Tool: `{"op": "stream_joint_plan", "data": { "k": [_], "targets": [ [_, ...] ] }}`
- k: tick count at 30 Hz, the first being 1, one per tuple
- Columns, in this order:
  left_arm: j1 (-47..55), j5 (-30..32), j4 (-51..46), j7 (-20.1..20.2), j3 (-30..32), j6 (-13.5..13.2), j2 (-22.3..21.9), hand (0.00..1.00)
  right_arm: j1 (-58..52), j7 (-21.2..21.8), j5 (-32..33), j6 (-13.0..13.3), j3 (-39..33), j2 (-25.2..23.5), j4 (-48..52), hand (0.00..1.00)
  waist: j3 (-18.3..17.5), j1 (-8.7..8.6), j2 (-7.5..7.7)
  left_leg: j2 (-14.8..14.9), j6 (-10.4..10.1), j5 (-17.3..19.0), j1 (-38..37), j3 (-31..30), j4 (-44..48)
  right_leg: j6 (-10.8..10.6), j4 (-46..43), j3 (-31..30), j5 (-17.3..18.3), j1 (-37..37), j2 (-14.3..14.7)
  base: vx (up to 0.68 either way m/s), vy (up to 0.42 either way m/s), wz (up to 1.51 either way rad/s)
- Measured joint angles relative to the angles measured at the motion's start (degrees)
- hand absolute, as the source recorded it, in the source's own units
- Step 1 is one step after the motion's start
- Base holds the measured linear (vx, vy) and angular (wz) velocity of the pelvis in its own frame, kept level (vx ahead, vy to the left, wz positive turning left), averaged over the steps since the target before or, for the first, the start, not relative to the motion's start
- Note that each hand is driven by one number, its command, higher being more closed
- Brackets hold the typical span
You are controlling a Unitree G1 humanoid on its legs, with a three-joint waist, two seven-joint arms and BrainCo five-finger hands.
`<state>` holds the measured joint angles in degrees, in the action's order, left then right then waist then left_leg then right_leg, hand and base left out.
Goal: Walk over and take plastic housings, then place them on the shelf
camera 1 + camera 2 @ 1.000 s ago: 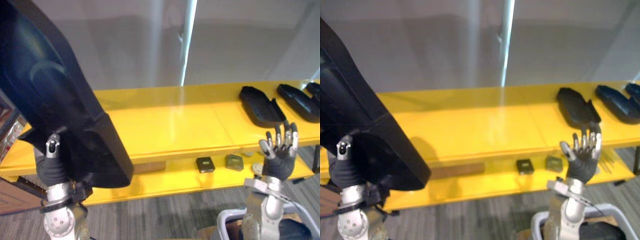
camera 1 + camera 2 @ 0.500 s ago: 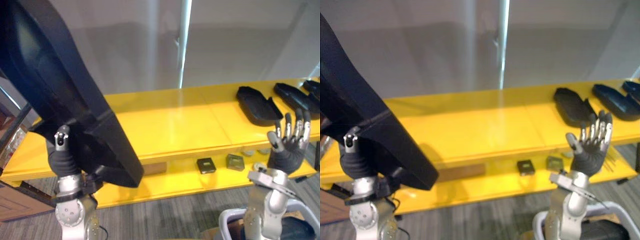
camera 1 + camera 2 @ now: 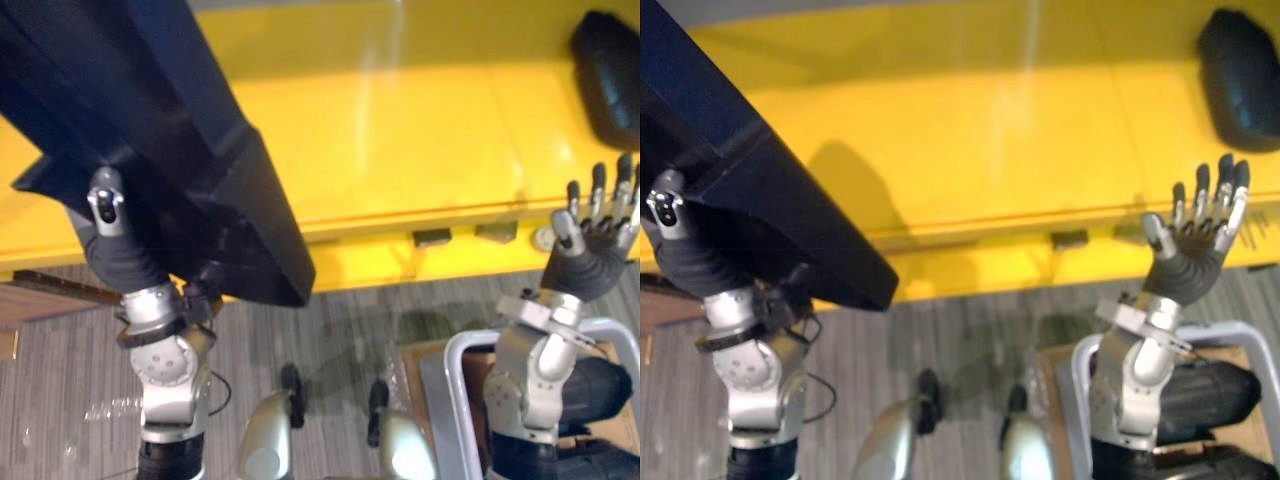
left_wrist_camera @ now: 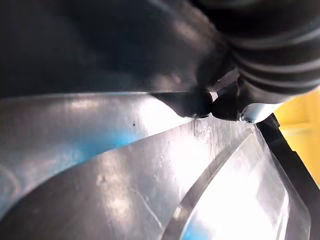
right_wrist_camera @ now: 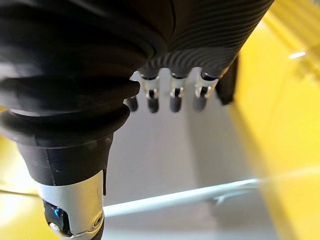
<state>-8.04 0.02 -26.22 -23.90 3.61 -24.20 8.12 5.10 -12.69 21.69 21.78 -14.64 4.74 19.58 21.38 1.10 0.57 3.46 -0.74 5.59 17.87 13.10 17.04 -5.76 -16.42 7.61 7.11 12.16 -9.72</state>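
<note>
A large black plastic housing (image 3: pixel 150 120) is held up at the left, tilted over the yellow shelf (image 3: pixel 400 130). My left hand (image 3: pixel 118 255) grips its lower edge, thumb on the near face and fingers behind it. In the left wrist view the housing's glossy surface (image 4: pixel 125 165) sits right against the hand. My right hand (image 3: pixel 590 250) is raised at the right before the shelf's front edge, fingers (image 5: pixel 172 97) straight and holding nothing. A second black housing (image 3: pixel 610 70) lies on the shelf's top at the far right.
Small parts (image 3: pixel 432 238) lie on the lower shelf level under the front edge. A white-rimmed bin (image 3: pixel 455 365) and a cardboard box (image 3: pixel 410 365) stand on the grey carpet at the lower right. The shelf's top between the two housings is bare yellow.
The whole picture has shifted: the camera now looks down from closer to the shelf. The housing stays in my left hand and the right hand stays raised and open.
</note>
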Motion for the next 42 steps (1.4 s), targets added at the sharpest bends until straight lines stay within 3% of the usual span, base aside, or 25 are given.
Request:
{"op": "stream_joint_plan", "data": {
  "k": [12,16,20,21,24,29,35,42],
  "targets": [
    [-7.01,3.49,0.97,1.82,-5.82,4.12,0.44,1.00,-0.28,-7.60,-7.02,0.97,-5.98,4.99,1.97,0.00,0.77,-0.39,-0.54,-0.35,-0.61,-1.15,-3.89,1.67,-4.17,0.49,-1.21,-1.29,0.29,-0.45,-0.04,0.02,-0.006,-0.05],
    [-7.84,4.99,1.67,4.74,-9.13,7.85,0.77,1.00,-4.60,-7.41,-7.18,0.87,-8.42,6.20,7.02,0.00,0.60,-2.20,-0.18,-0.54,-0.70,-1.28,-7.30,2.34,-5.83,0.40,0.66,-1.50,0.23,-3.81,-0.01,0.04,0.002,-0.11],
    [-9.32,5.03,4.04,6.94,-12.17,14.43,2.88,1.00,-8.57,-3.78,-6.69,-0.80,-8.87,6.54,7.58,0.00,-0.78,-4.14,0.63,-0.32,-0.70,-1.25,-10.24,4.68,-7.21,-0.17,2.11,-3.12,-0.17,-5.79,0.37,0.03,-0.003,-0.20],
    [-10.89,4.99,6.04,7.76,-13.11,18.05,3.61,1.00,-9.98,-1.29,-6.65,-2.10,-8.83,6.53,7.52,0.00,-1.46,-4.93,0.93,-0.14,-0.70,-1.25,-10.75,5.51,-7.22,-0.52,2.48,-3.66,-0.40,-6.06,0.51,0.01,0.002,-0.28],
    [-15.99,4.60,12.95,8.30,-14.98,24.17,4.43,1.00,-11.68,1.72,-6.63,-3.18,-8.63,6.54,7.17,0.00,-1.99,-5.36,1.17,0.27,-0.71,-1.22,-11.89,7.51,-7.36,-0.78,2.83,-5.24,-0.93,-6.25,0.80,-0.01,0.002,-0.31],
    [-27.33,-0.42,30.00,4.10,-15.09,33.45,6.82,1.00,-12.92,7.29,-1.71,-3.76,-5.56,6.69,5.50,0.00,-2.18,-8.37,1.26,1.29,-0.74,0.69,-11.17,11.34,-6.43,-1.06,4.02,-8.27,-1.80,-5.13,1.30,-0.09,0.007,-0.32],
    [-39.55,-6.54,44.50,-0.29,-15.10,40.18,11.36,1.00,-15.33,11.47,2.35,-4.09,-2.05,8.35,-0.94,0.00,-2.69,-11.48,1.20,3.14,-0.28,0.83,-7.98,14.97,-3.48,-1.12,4.84,-10.92,-3.66,-1.94,2.27,-0.03,0.016,-0.22],
    [-46.24,-9.21,48.44,-5.12,-14.89,45.66,18.03,1.00,-17.35,11.38,5.01,-4.06,0.97,8.94,-1.05,0.00,-2.62,-11.49,1.23,4.01,-0.40,0.75,-6.78,15.41,-2.34,-1.08,4.22,-11.40,-3.64,-0.34,2.93,0.00,-0.004,-0.02]
  ]
}}
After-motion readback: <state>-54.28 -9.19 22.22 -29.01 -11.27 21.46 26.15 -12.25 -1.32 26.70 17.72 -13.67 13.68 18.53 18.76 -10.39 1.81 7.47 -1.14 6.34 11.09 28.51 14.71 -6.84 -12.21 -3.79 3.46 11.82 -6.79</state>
